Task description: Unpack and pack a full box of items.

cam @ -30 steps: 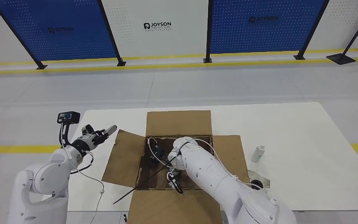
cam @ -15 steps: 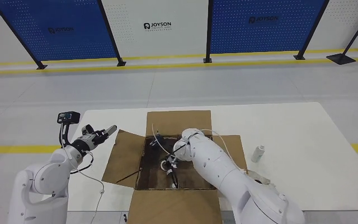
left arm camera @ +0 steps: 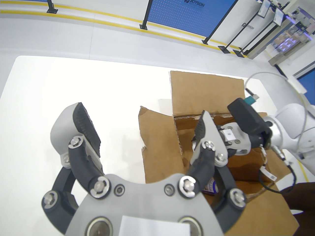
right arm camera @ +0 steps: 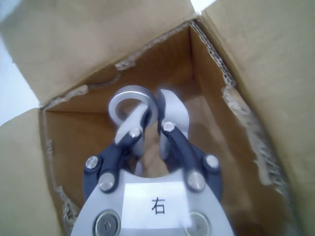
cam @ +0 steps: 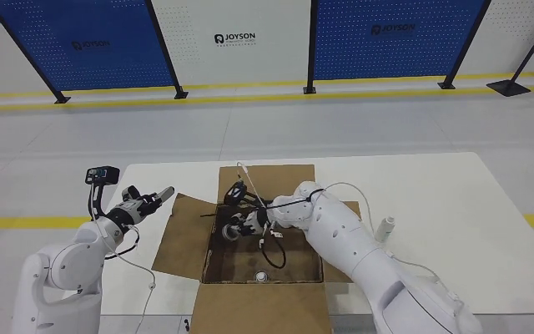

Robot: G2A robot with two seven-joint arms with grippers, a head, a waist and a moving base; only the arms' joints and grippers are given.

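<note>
White table (cam: 459, 209): right gripper (right arm camera: 155, 109) over box (right arm camera: 73, 37), grasping metal ring (right arm camera: 133, 90); left gripper (left arm camera: 141, 114) released beside box.

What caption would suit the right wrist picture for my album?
Right pincer gripping a silver ring over an open cardboard box.

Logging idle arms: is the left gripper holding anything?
No, the left gripper is open, with nothing between its fingers, above the white table.
</note>
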